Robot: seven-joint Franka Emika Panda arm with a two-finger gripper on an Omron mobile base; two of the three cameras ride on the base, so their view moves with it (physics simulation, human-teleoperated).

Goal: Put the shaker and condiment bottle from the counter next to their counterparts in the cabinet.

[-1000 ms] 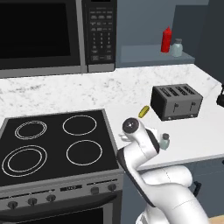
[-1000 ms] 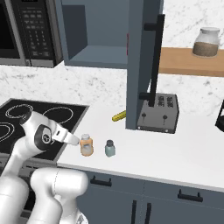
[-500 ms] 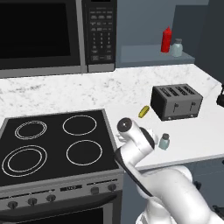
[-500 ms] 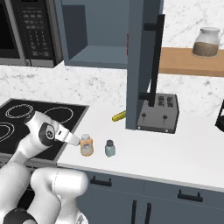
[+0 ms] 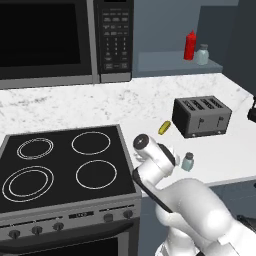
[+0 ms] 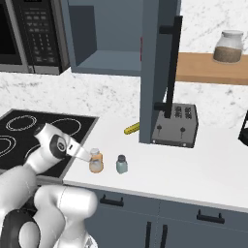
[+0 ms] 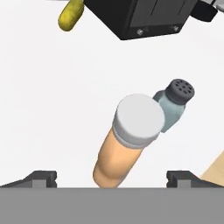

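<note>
Orange bottle point(image 7: 124, 144) stands upright on the counter point(image 7: 52, 96) just in front of the open gripper point(image 7: 112, 177), centred between its jaws.

Two base views from behind, left and right, facing forward and down over the same desk point(image 5: 100, 107), toaster point(image 6: 175, 125) included. Hand view close above the condiment bottle point(image 7: 127, 138).

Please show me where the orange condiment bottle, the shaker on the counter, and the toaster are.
condiment bottle point(image 7: 118, 157), hand view, on its orange body.
shaker point(image 6: 121, 165), right base view, on its pale body.
toaster point(image 5: 202, 117), left base view, on its dark front side.
</note>
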